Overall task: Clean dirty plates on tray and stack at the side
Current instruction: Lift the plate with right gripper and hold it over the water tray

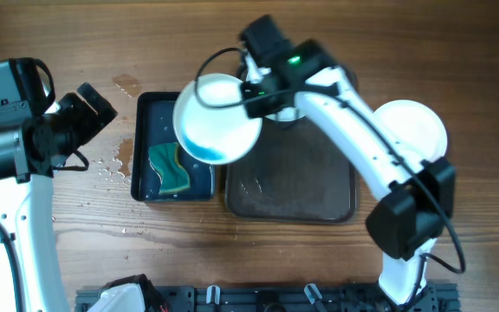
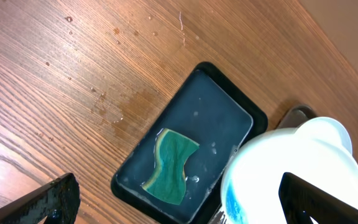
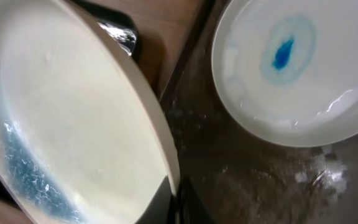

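1 tilted plate (image 1: 217, 119) hangs from the right claw (image 1: 251, 89) over the black tray (image 1: 145, 130).

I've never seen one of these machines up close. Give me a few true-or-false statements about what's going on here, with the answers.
1. The right gripper holds a white plate tilted, with blue liquid pooled at its low edge. True.
2. The left gripper is squeezing the green sponge. False: the sponge lies in the water of the black tray, and the left gripper hangs open and empty.
3. A plate with a blue smear lies on the brown tray. True.
4. Every plate is either on the brown tray or in a gripper. False: another white plate sits on the table beside that tray.
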